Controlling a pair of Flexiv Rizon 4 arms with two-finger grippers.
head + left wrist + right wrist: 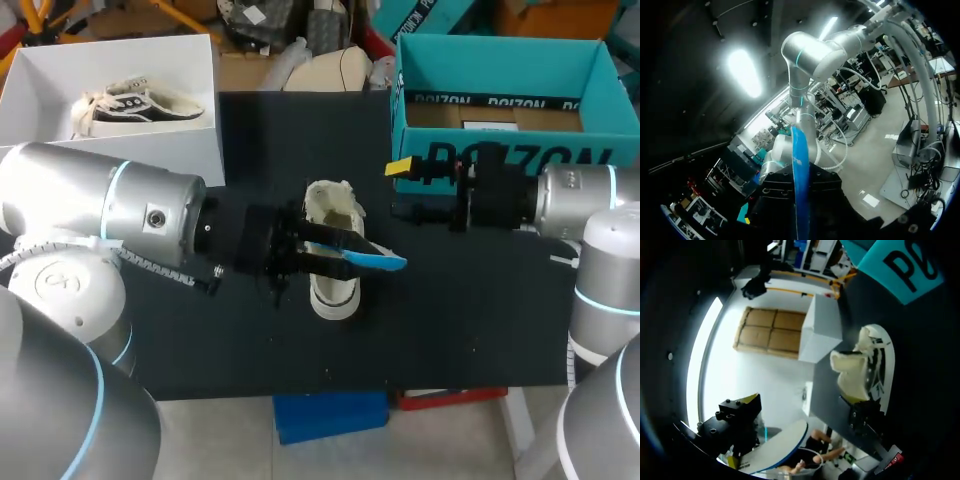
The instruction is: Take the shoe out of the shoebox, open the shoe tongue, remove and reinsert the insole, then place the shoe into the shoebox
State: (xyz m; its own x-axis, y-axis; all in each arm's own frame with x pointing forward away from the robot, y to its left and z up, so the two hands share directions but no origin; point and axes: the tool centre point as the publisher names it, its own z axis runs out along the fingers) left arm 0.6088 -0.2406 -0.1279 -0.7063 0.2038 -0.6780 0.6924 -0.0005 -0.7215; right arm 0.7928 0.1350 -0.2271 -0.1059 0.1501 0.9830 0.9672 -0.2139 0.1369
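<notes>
The shoe (333, 293) stands on our black table (470, 320), out of the teal shoebox (500, 152) that sits well apart at the far right, and its mouth gapes open. Well above it our left gripper (305, 245) is clamped on the blue-edged insole (365, 257), which juts out across the shoe, clear of its opening; from the left wrist it runs edge-on between the fingers. Our right gripper (400, 190) hangs between shoe and shoebox, fingers spread, with nothing in them.
</notes>
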